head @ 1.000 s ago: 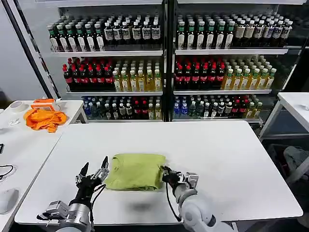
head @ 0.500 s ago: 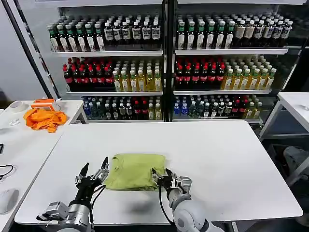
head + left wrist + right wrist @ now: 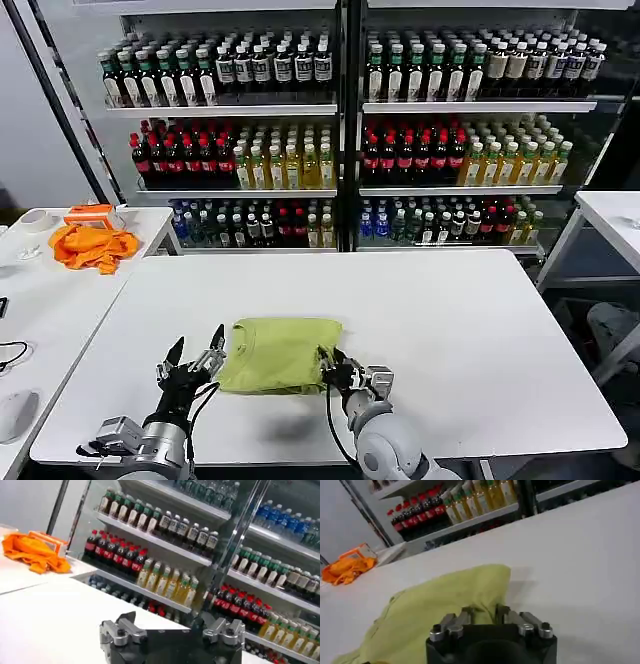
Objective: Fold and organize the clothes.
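Observation:
The clothes (image 3: 280, 353), a lime T-shirt folded into a rough rectangle, lie near the front edge of the white table (image 3: 450, 320). At the shirt's right edge, my right gripper (image 3: 333, 362) is shut on the fabric. The right wrist view shows the clothes (image 3: 450, 605) puckered between the right gripper's (image 3: 482, 614) narrow-set fingers. My left gripper (image 3: 195, 352) stands just left of the shirt, fingers pointing up and spread open, holding nothing. In the left wrist view the left gripper (image 3: 170, 630) has its jaws wide apart over bare tabletop.
An orange cloth (image 3: 93, 245) and an orange box (image 3: 92, 214) lie on a second white table at the far left. Shelves of bottles (image 3: 340, 130) stand behind the work table. Another table's corner (image 3: 615, 215) shows at the right.
My right gripper has moved left from beside the shirt onto its right edge and closed on the fabric. The left gripper has not moved.

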Available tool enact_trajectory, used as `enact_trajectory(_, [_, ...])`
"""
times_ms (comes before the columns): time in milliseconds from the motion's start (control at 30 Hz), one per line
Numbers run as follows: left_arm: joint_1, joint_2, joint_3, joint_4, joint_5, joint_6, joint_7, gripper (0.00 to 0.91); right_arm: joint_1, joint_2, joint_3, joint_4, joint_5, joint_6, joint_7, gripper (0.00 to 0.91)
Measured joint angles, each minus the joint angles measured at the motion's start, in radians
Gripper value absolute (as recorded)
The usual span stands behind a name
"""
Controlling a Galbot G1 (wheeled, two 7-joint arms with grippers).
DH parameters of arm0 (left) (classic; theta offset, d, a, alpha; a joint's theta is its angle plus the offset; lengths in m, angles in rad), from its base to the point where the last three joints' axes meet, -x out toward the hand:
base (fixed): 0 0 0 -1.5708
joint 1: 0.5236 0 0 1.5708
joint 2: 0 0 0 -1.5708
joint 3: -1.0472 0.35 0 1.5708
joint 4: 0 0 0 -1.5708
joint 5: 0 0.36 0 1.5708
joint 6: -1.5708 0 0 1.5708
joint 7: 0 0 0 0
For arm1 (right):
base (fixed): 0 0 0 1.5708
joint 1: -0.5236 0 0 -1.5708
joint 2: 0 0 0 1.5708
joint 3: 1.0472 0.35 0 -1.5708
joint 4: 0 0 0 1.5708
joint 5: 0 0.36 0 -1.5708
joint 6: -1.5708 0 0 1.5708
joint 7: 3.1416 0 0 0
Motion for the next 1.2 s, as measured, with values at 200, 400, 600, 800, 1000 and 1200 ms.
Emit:
enact_trajectory(200, [-0.003, -0.001, 0.001, 0.002, -0.002, 0.0, 0.0, 0.907, 0.009, -0.007, 0.004, 0.002, 0.004, 0.009, -0.006, 0.0])
enact_trajectory(400, [-0.011, -0.002, 0.002, 0.006, -0.006, 0.001, 0.0, 0.907, 0.015, -0.023, 0.019, 0.003, 0.016, 0.011, -0.014, 0.0])
enact_trajectory(600, [-0.013, 0.001, 0.004, 0.009, -0.01, 0.001, -0.001, 0.907, 0.015, -0.05, 0.049, 0.002, 0.034, 0.012, -0.027, 0.0])
enact_trajectory(800, [-0.014, 0.0, 0.009, 0.009, -0.011, 0.003, -0.001, 0.907, 0.017, -0.098, 0.103, -0.002, 0.064, 0.005, -0.045, 0.0])
enact_trajectory(1000, [-0.014, -0.005, 0.018, 0.008, -0.007, 0.004, 0.0, 0.907, 0.015, -0.161, 0.176, -0.016, 0.056, -0.02, -0.079, 0.897])
enact_trajectory(1200, [-0.006, -0.005, 0.02, 0.008, 0.003, 0.008, 0.001, 0.907, 0.008, -0.209, 0.238, -0.026, -0.001, -0.057, -0.125, 0.907])
